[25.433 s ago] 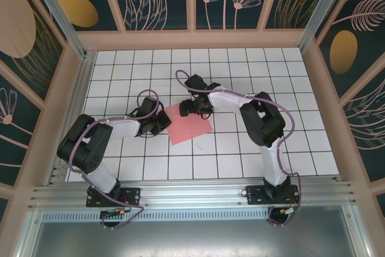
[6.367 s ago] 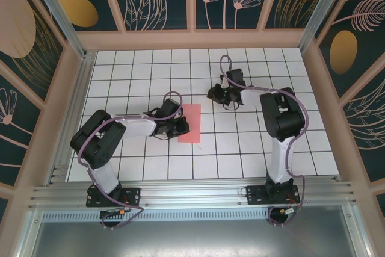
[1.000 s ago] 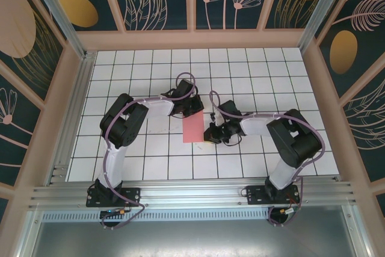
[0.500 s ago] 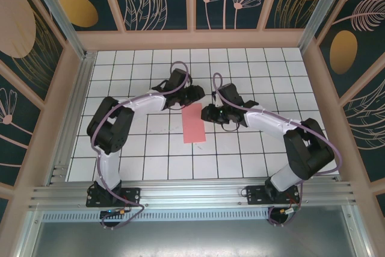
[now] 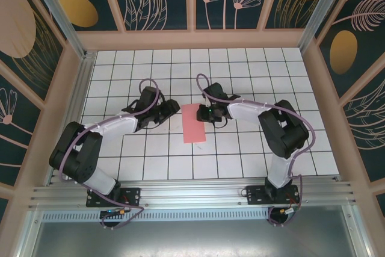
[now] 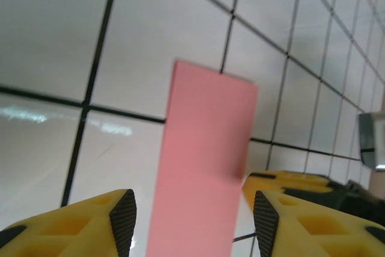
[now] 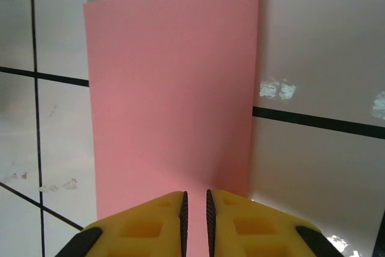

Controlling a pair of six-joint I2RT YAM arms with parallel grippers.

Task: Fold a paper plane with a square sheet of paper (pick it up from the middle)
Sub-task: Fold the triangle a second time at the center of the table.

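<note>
The right gripper (image 7: 195, 200) has its jaws all but closed, with only a thin slit between the yellow fingers. Their tips sit at a short edge of the square sheet of paper (image 7: 171, 88), near its far right corner as seen from above. The sheet lies flat there, so it does not look pinched; whether the tips press on it or hover just over it, I cannot tell. Tips drawn together make one blunt point, which in my judgement suits rubbing down a crease rather than lifting.

The left gripper (image 6: 194, 213) has its jaws about half open and empty. In its wrist view the paper runs away across the desk (image 5: 240, 148) between its fingers (image 6: 123, 212). From above it stands just beside the sheet's far left corner, not touching, and that gap reads as a gripper held clear, placed to take an edge.

The sheet lies flat in the middle of the desk between the two grippers, as a narrow rectangle — folded in half, I judge, so the centre crease is made and the nose folds are not yet done — no dart shape so far
</note>
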